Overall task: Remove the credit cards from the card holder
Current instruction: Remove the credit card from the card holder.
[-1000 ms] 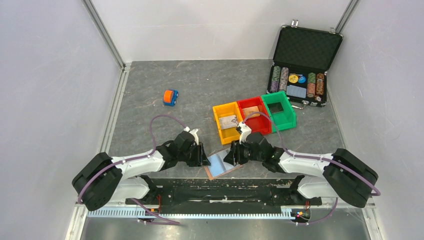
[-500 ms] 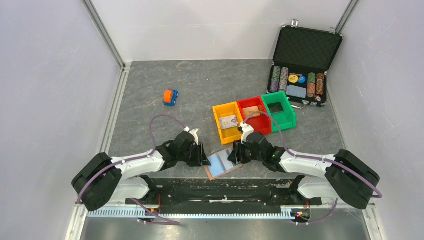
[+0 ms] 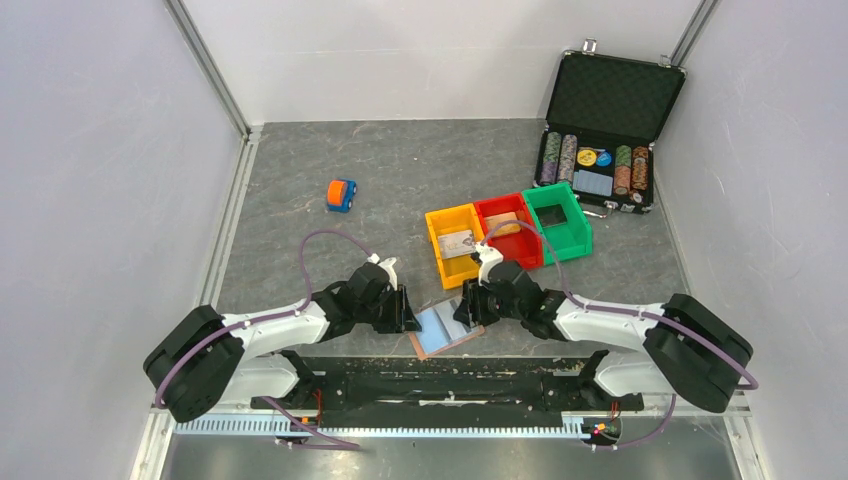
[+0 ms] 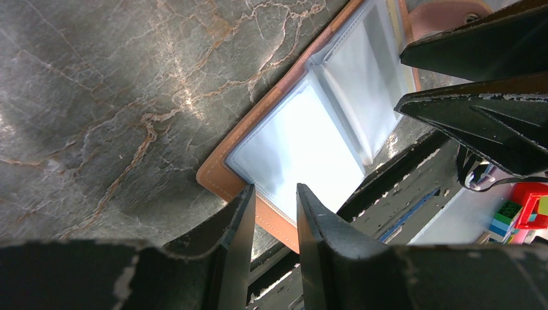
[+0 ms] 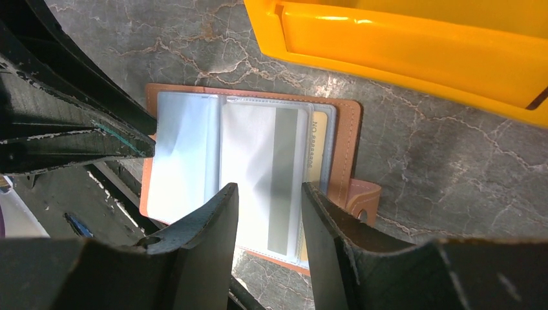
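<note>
The card holder (image 3: 441, 330) lies open and flat at the near edge of the table (image 3: 400, 170), between the two arms and just near of the yellow bin (image 3: 433, 246). Its long axis runs left to right, with the right end swung a little toward the far side, so it sits slightly askew to the table's near edge. The inside faces up. The cover is reddish-brown and leather-like with a stitched border, and it shows as a frame around pale blue-grey clear plastic pockets that catch the light. A small brown snap tab (image 5: 360, 200) sticks out at the right end.

The credit cards (image 5: 317, 150) sit in the pockets toward that right end. One shows as a yellow-orange strip with raised digits, its long side lying across the holder. Beside it is a pale one with a grey stripe (image 5: 282, 174) running the same way.

The left gripper (image 3: 408, 312) is at the holder's left end, its fingers (image 4: 240, 226) spread a little, with the stitched edge and a corner of a pocket showing in the narrow gap. The right gripper (image 3: 463, 312) is over the right half, its claw parted somewhat wider and straddling the striped card. I cannot tell whether either claw's tips touch the plastic; neither is seen pinching anything.
</note>
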